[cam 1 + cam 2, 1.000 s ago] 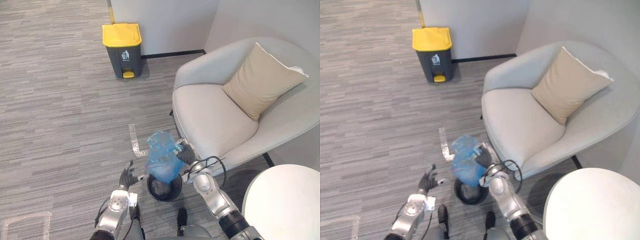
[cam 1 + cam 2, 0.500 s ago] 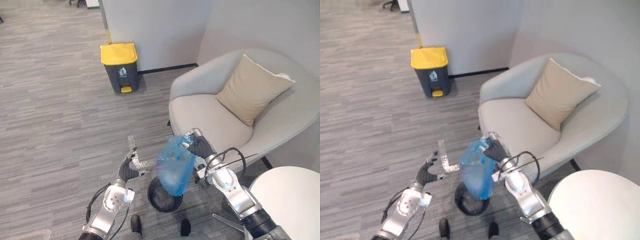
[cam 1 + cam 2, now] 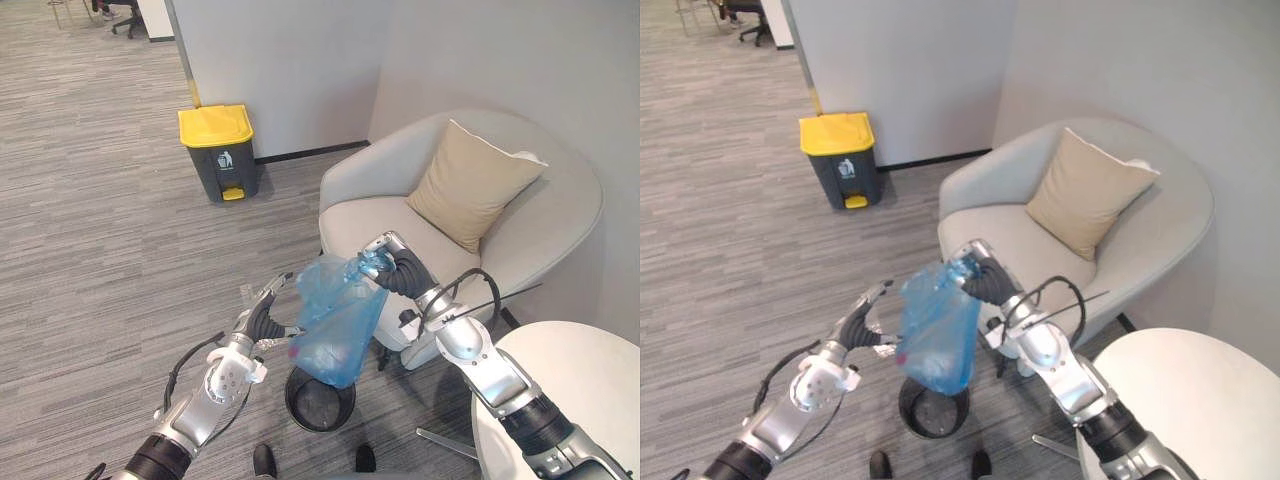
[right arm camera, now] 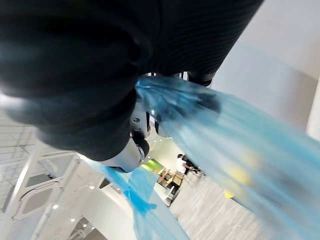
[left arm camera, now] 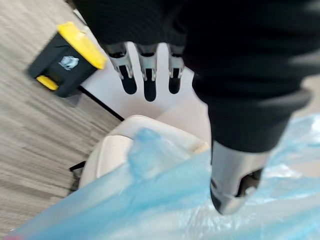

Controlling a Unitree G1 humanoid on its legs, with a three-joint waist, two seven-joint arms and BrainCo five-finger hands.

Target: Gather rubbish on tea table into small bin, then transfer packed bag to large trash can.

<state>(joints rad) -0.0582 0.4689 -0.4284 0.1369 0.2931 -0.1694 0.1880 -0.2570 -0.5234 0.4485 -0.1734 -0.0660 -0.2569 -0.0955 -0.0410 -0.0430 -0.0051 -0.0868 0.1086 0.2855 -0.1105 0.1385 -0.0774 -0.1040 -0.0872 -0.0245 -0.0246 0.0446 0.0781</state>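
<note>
The right hand (image 3: 396, 270) is clenched round the gathered neck of the blue plastic bag (image 3: 336, 325), which hangs from it in the air in front of the armchair (image 3: 385, 222). In the right wrist view the hand's dark cover hides most of the fingers, with the bunched film coming out from under it. The bag's lower end covers the far rim of the small black bin (image 3: 318, 402) on the floor, so I cannot tell whether it touches the bin. What is inside the bag reads only as dim shapes through the film. The left hand (image 3: 256, 326) is released, fingers straight, just beside the bag's side. Its thumb (image 5: 235, 187) lies against the blue film in the left wrist view, but whether it presses on it cannot be told. The large trash can (image 3: 220, 152) with the yellow lid stands well apart by the wall. A beige cushion (image 3: 470, 186) leans in the armchair. The white round tabletop (image 3: 592, 382) is cut off at the frame's corner.
</note>
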